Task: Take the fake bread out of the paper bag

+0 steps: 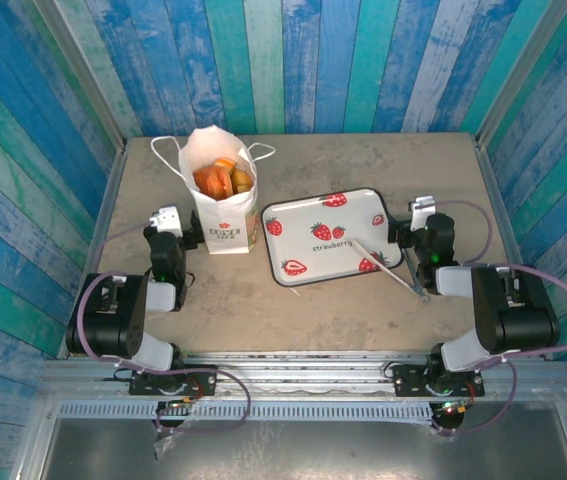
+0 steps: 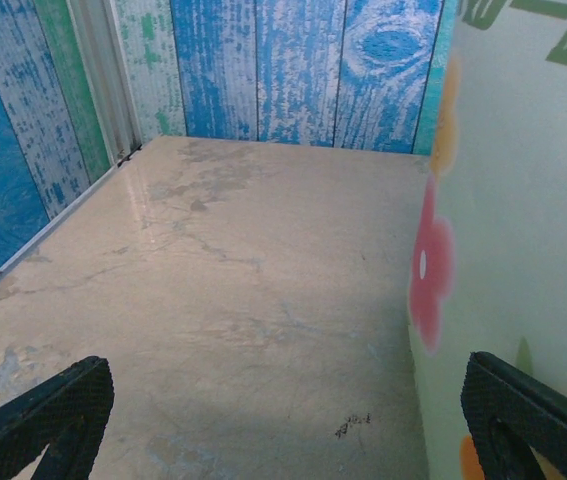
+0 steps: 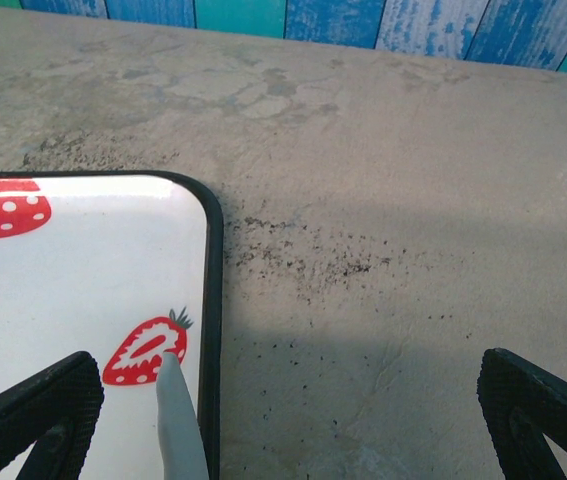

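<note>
The white paper bag (image 1: 225,215) stands upright on the table left of centre, its mouth open. Inside lies the fake bread (image 1: 223,179), orange and brown pieces heaped near the top. My left gripper (image 1: 171,221) sits just left of the bag, open, with nothing between its fingers. In the left wrist view the bag's printed side (image 2: 523,220) rises at the right, close to the right finger (image 2: 523,412); the left gripper (image 2: 283,425) is over bare table. My right gripper (image 1: 424,212) is open beside the tray's right edge, and in the right wrist view this gripper (image 3: 288,425) holds nothing.
A white strawberry-print tray (image 1: 308,215) lies right of the bag, with pale tongs (image 1: 391,264) resting across its right corner. The tray's dark rim (image 3: 211,300) and a tongs tip (image 3: 178,425) lie near my right gripper's left finger (image 3: 43,412). Blue plank walls enclose the table.
</note>
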Available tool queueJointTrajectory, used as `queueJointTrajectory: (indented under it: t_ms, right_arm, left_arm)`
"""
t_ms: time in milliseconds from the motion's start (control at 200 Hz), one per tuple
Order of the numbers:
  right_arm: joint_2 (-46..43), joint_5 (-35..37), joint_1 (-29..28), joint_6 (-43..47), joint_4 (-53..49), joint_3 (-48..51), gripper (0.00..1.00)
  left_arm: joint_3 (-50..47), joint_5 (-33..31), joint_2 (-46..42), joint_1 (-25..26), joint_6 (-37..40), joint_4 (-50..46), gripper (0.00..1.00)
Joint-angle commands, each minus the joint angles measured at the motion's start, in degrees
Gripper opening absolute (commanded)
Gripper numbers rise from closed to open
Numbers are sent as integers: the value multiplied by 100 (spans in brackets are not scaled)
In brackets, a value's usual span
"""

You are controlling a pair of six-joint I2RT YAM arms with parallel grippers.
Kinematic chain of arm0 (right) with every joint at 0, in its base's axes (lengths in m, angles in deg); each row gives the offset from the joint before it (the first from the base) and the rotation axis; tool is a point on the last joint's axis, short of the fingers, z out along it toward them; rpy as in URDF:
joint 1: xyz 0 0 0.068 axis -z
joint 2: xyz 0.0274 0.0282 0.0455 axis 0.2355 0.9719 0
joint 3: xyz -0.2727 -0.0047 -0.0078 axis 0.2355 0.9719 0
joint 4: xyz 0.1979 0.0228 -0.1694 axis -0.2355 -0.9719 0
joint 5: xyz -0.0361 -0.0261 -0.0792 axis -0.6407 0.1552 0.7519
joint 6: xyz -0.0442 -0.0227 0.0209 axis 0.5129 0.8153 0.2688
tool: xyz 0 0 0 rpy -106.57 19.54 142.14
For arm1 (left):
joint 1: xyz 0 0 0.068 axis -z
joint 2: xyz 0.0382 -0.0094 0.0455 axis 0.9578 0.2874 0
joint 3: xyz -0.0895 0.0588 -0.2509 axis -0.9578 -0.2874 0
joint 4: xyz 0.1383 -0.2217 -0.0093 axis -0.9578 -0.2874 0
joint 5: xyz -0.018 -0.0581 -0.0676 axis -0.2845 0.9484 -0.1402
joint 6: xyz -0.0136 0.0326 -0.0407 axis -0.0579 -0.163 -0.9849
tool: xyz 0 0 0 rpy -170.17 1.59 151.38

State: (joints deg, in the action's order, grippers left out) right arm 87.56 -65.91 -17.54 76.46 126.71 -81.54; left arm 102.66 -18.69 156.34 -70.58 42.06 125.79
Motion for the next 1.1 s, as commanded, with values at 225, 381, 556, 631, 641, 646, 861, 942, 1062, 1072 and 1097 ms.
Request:
queueJointTrajectory:
  t_ms: [225, 381, 556, 631, 641, 646, 861, 942, 1062, 1072, 1097]
  right_arm:
    - [-1311, 423, 11, -261, -1545, -440, 100]
    - [-1943, 651, 3, -755, -2232, -519, 100]
    - [-2389, 848, 5, -1339, -3044, -664, 100]
    - [-2520, 795, 0, -1488, -3261, -690, 100]
    - [-2533, 790, -2, -1507, -3288, -705, 100]
    - [-2540, 789, -3, -1513, -3312, -704, 100]
    - [-2484, 725, -21, -1860, -4184, -1129, 100]
    - [-2393, 724, -51, -1961, -4432, -1297, 100]
    - [-2311, 805, -163, -2050, -4763, -1512, 100]
    - [-2305, 829, -173, -2054, -4791, -1530, 100]
    - [-2295, 874, -204, -2069, -4870, -1571, 100]
  left_arm:
    - [43, -894, -1927, -8, -897, -1795, 94]
    - [386, -1038, -3087, -8, -2049, -3451, 94]
    - [986, -644, -4063, -8, -3050, -4929, 94]
    - [1272, -419, -4408, -11, -3276, -5422, 94]
    - [1310, -385, -4438, -9, -3309, -5508, 94]
    - [1339, -373, -4455, -9, -3320, -5547, 94]
    - [2937, 221, -4378, -8, -3243, -7613, 94]
    - [3483, 647, -4112, -8, -3105, -8075, 94]
    - [4080, 1334, -3603, -8, -3025, -8423, 94]
    - [4115, 1381, -3560, -8, -3020, -8431, 94]
    - [4185, 1476, -3466, -8, -2997, -8433, 94]
